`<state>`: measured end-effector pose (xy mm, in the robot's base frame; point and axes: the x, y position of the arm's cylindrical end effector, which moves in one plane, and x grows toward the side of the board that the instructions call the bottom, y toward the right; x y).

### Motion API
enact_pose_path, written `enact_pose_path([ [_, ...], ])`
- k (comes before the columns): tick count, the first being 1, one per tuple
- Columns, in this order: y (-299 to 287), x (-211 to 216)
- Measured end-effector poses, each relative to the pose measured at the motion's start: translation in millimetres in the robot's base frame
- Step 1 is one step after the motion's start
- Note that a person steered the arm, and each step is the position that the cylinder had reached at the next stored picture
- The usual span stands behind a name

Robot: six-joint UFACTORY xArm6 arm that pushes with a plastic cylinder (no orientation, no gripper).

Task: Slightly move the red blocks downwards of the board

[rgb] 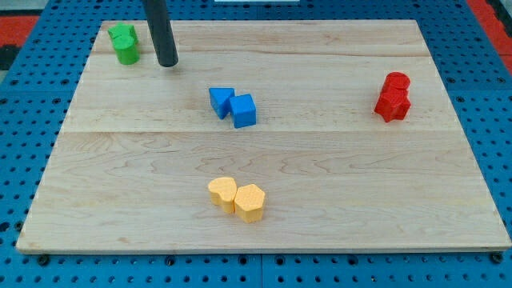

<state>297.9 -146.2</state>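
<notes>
Two red blocks sit touching each other near the view's right edge of the wooden board, one just above the other; their shapes are hard to make out. My tip rests on the board at the view's top left, far to the left of the red blocks. It stands just right of the green blocks without touching them.
Two blue blocks, one a cube, sit together at the board's middle. Two yellow blocks, one heart-like and one hexagonal, sit together at the bottom middle. Blue pegboard surrounds the board.
</notes>
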Motion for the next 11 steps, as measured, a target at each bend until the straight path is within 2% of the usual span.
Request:
enact_pose_path([
  [6, 7.6, -4.8],
  [7, 48.4, -7.4],
  [9, 226.9, -24.7],
  [10, 334.1, -0.4],
  [11, 342.9, 35.3],
])
